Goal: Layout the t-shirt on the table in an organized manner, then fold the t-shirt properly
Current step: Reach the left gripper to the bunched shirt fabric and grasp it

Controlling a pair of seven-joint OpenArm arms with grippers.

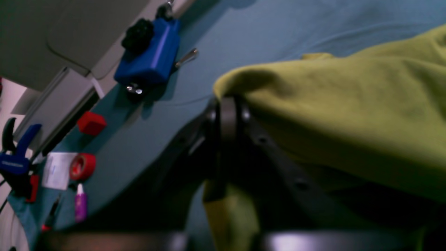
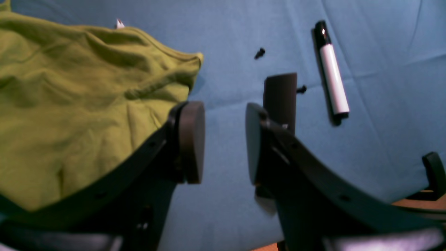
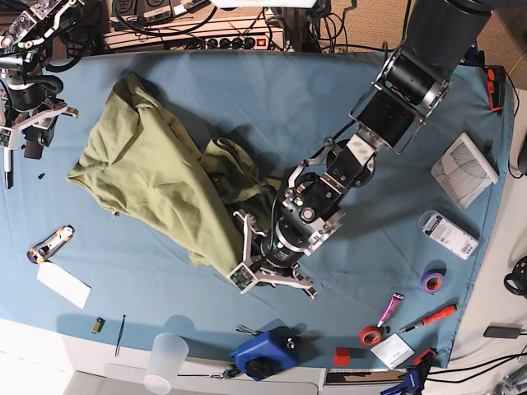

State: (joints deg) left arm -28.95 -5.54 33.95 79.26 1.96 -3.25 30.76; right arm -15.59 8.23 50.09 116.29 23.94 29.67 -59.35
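Base view looks straight down from high above, taking in the whole table (image 3: 165,288). Left wrist camera rides low behind its own gripper (image 1: 226,115), tilted, staring close along the cloth toward the front edge. Right wrist camera sits just as close behind its gripper (image 2: 224,143), facing the table's side. All three catch the t-shirt (image 3: 156,185); base and left wrist share the blue clamp (image 1: 150,59).

t-shirt (image 3: 144,177): plain olive-green | table (image 3: 272,90): teal-blue | tape roll (image 3: 370,335): red | marker (image 2: 332,78): white, black cap
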